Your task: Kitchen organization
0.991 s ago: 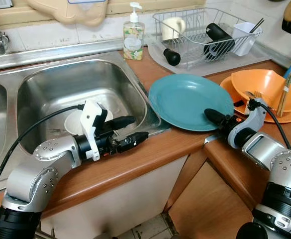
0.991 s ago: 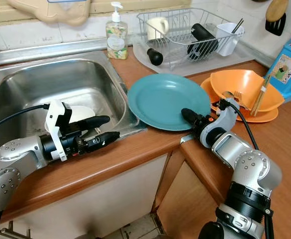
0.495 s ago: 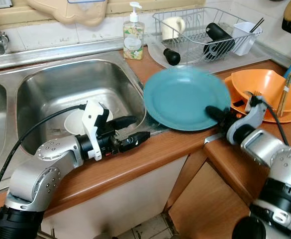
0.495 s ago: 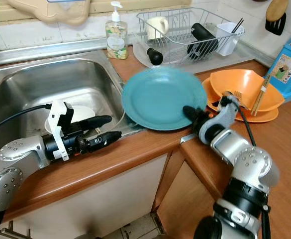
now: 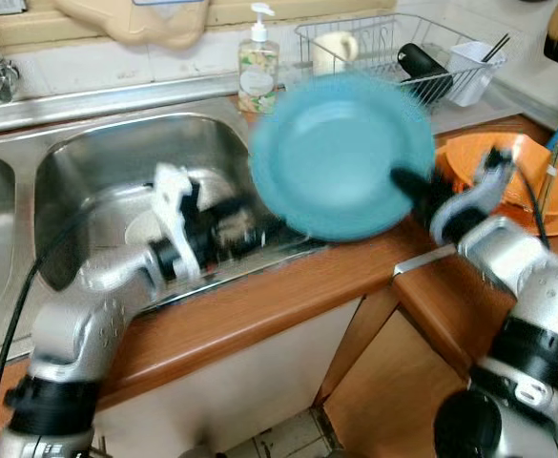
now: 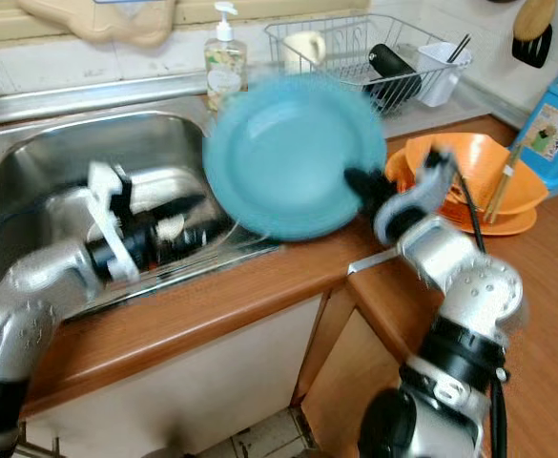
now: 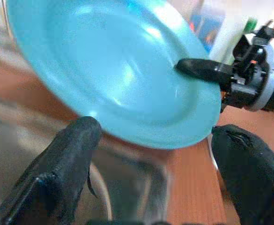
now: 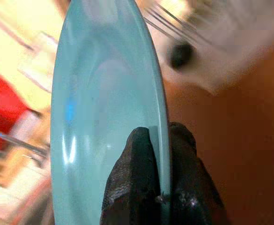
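My right gripper (image 5: 407,183) is shut on the rim of a teal plate (image 5: 341,157). The plate is lifted off the counter and tilted up, over the sink's right edge, blurred by motion. In the right wrist view the two fingers (image 8: 141,173) pinch the teal plate (image 8: 104,108) edge-on. My left gripper (image 5: 245,234) reaches over the steel sink (image 5: 97,162) just below and left of the plate, fingers spread open. In the left wrist view its fingers (image 7: 66,154) flank the lower rim of the teal plate (image 7: 113,70). A white bowl (image 5: 145,229) lies in the sink behind the left arm.
An orange bowl with chopsticks (image 5: 517,162) sits on an orange plate at the right. A dish rack (image 5: 403,57) with a mug, a black item and a white caddy stands at the back. A soap bottle (image 5: 258,62) stands by the sink.
My right gripper has raised the teal plate off the counter and swung it left and up toward the sink. The left gripper has moved closer under the plate.
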### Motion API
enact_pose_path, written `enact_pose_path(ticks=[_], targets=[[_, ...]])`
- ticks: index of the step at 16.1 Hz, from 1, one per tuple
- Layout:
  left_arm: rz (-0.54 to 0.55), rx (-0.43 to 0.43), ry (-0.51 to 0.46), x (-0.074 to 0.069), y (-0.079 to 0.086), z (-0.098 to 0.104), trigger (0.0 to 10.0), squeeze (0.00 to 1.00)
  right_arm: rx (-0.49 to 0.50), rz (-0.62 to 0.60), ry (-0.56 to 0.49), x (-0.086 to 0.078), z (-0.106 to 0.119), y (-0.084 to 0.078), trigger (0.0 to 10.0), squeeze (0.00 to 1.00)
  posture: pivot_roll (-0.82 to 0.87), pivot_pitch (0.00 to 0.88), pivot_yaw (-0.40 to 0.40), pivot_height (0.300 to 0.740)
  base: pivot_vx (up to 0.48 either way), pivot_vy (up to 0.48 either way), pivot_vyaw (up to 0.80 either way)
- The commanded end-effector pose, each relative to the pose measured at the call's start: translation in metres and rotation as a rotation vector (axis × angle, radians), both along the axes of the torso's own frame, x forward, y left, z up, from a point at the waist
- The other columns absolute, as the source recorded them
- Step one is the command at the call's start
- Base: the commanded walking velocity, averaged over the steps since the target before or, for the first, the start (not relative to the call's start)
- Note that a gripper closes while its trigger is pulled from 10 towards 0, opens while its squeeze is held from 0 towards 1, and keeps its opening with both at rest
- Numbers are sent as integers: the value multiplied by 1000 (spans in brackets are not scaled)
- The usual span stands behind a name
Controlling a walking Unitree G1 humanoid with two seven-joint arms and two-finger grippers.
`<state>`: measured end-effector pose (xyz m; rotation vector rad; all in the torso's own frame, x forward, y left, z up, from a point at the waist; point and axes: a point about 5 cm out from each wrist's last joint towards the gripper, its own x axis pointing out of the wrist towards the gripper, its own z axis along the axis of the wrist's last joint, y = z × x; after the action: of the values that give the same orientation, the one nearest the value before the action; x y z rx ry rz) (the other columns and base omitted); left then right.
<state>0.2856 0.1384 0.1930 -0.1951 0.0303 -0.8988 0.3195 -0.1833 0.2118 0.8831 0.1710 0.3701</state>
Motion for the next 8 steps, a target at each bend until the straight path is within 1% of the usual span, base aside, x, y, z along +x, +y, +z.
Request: enact_pose_path(ticks=[1, 2, 3, 4, 5, 6, 7, 8], targets=[[28, -19, -17, 4, 2, 3, 10000, 1000, 36, 12, -140, -2, 25, 0, 0, 0, -186, 0, -29, 740, 0, 0, 0], [61, -55, -20, 10, 2, 4, 10000, 1000, 51, 31, -202, -5, 36, 2, 0, 0, -188, 0, -25, 740, 0, 0, 0], [89, -105, -18, 15, 3, 6, 10000, 929, 55, 57, -251, -7, 44, 4, 0, 0, -190, 0, -22, 740, 0, 0, 0], [121, -229, 4, 24, 6, 11, 10000, 376, 43, 105, -301, -12, 50, 8, 0, 0, -195, 0, -16, 740, 0, 0, 0], [113, -316, 21, 28, 7, 15, 10000, 302, 11, 146, -321, -16, 51, 11, 0, 0, -196, 0, -14, 740, 0, 0, 0], [89, -354, 32, 29, 6, 15, 10000, 86, -1, 169, -329, -18, 51, 14, 0, 0, -197, 0, -13, 740, 0, 0, 0], [45, -395, 47, 28, 4, 15, 10000, 0, -10, 195, -340, -21, 51, 17, 0, 0, -198, 0, -11, 740, 0, 0, 0], [-10, -446, 55, 27, 0, 16, 10000, 0, -40, 210, -343, -24, 48, 21, 0, 0, -202, 0, -4, 740, 0, 0, 0]])
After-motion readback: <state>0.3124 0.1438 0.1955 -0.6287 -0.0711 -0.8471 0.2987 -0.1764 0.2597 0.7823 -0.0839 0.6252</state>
